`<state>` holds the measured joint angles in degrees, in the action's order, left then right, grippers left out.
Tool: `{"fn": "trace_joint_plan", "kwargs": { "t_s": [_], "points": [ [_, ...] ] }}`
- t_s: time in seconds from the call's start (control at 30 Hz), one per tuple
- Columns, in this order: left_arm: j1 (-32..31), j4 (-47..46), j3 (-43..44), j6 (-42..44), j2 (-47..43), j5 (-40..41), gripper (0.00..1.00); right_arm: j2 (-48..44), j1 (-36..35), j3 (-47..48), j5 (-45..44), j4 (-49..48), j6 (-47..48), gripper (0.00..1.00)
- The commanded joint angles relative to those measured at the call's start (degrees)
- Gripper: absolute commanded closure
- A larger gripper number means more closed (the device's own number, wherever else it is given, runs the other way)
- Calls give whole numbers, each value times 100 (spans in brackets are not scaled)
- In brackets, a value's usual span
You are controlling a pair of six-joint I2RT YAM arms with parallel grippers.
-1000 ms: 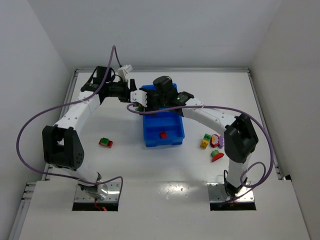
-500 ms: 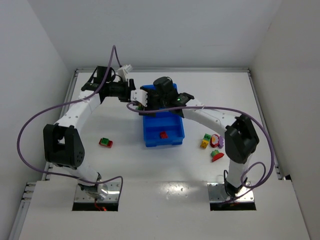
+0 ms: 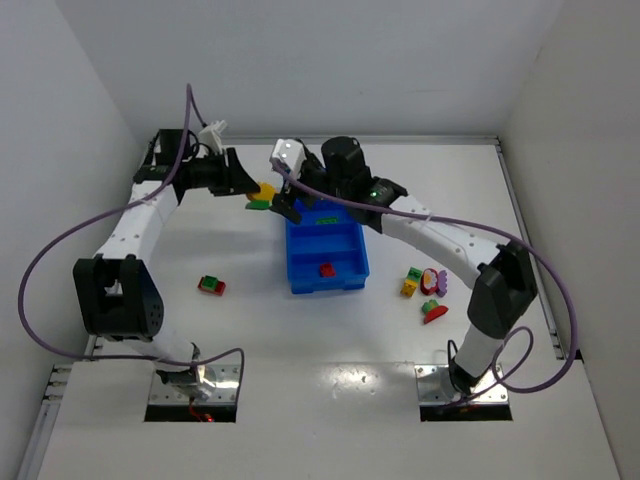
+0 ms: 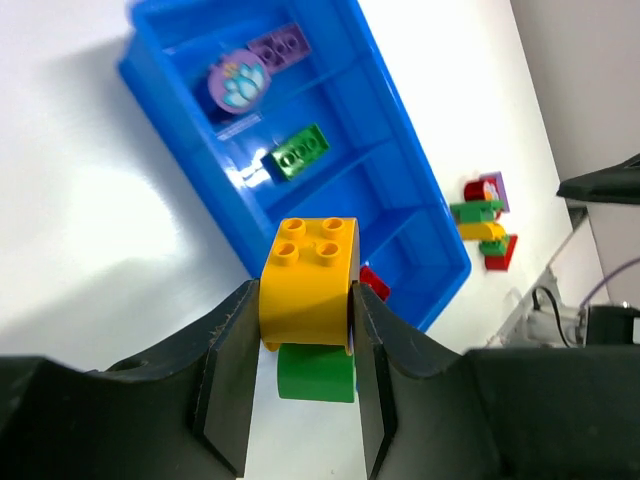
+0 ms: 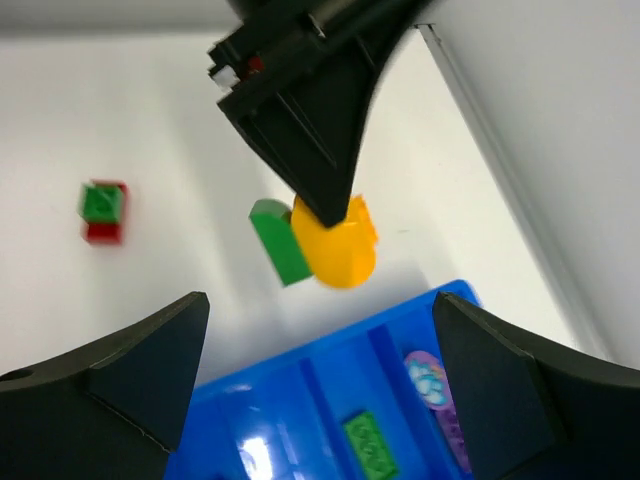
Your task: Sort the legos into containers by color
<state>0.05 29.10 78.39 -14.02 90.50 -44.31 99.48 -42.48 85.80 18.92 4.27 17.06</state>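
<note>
Off the blue tray's (image 3: 325,286) far left corner, I have the left hand (image 4: 303,310) clamped on a yellow-and-green block (image 4: 308,270); the right hand (image 5: 320,350) stands wide apart beside it.

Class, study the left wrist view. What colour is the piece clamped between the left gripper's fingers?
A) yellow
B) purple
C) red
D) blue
A: the left gripper is shut on the yellow piece, with a green piece showing just below it.
</note>
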Motion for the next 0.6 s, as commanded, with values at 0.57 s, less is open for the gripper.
{"fn": "trace_joint_plan", "kwargs": {
  "t_s": [0.57],
  "points": [
    [733,-633,326,-188,-833,-1516,94,2118,1277,1368,4349,-3354,-7111,21]
  ]
}}
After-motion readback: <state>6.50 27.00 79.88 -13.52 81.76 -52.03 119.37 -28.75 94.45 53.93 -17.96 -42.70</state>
